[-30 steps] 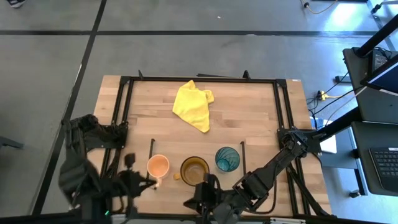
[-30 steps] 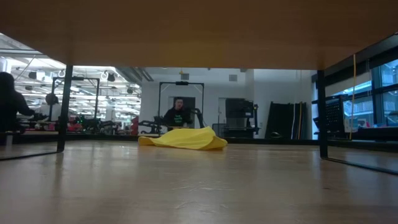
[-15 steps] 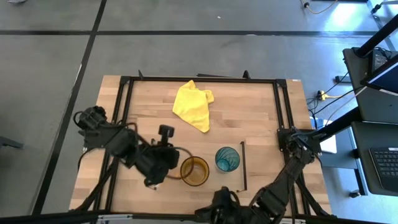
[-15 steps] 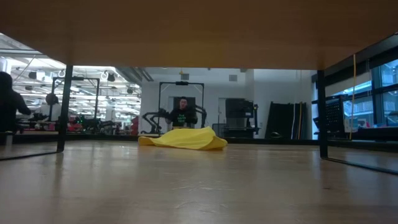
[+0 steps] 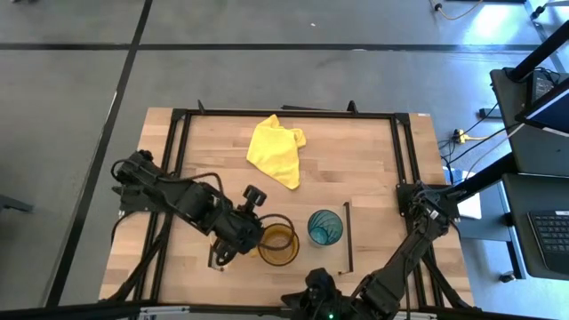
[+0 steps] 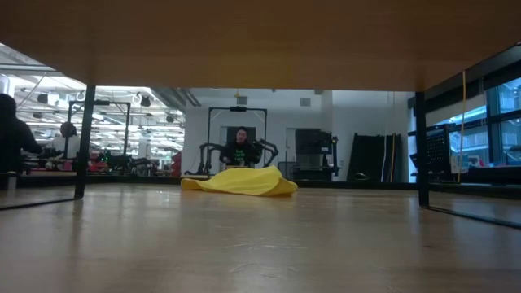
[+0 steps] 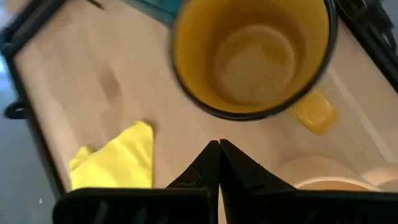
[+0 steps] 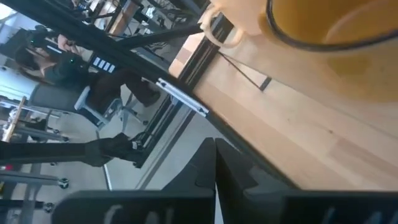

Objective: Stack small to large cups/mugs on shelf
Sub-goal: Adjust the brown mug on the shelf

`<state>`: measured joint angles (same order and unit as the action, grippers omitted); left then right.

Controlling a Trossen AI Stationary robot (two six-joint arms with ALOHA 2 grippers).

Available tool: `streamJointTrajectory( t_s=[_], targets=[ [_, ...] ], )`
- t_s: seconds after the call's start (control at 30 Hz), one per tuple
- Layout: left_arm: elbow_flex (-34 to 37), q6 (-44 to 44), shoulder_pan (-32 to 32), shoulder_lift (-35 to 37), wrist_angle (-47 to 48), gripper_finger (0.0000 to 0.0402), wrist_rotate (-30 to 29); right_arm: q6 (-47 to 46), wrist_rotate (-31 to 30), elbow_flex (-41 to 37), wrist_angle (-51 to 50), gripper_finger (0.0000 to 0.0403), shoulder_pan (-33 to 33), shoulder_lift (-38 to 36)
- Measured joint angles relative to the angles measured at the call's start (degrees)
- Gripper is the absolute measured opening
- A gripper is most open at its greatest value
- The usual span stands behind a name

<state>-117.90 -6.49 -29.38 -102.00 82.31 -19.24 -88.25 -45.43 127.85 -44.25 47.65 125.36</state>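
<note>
Three vessels sit in a row on the shelf [image 5: 348,238], and the amber mug [image 5: 278,244] in the middle serves as landmark. The right pincer [image 8: 214,163] waits nearest, off the worktop [image 5: 356,160] edge, fingers pressed together. The left pincer [image 7: 219,163], fingers closed and empty, hovers over the pale-orange mug [image 7: 317,175], just beside the amber mug. The teal tumbler [image 5: 324,228] stands on its other side. Risk: closed fingers descending could knock the small mug into the amber one, or off the shelf. A yellow cloth [image 5: 276,150] lies well beyond.
</note>
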Motion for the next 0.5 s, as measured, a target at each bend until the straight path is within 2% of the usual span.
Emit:
streamJointTrajectory(
  t_s=[0.2,0.37,0.5],
  targets=[
    [6.5,-3.1,0.3,0.0,-3.8,0.0000,1.0,-6.3,0.2,0.0,-3.8,0.0002,0.1,0.0],
    [7.8,-3.7,0.6,0.0,-5.5,0.0000,2.5,-15.5,1.7,0.0,-12.7,0.0002,0.1,0.0],
    [7.8,-4.2,0.7,0.0,-6.1,0.0000,3.0,-19.2,1.6,0.0,-16.6,0.0002,-0.2,0.0]
  ],
)
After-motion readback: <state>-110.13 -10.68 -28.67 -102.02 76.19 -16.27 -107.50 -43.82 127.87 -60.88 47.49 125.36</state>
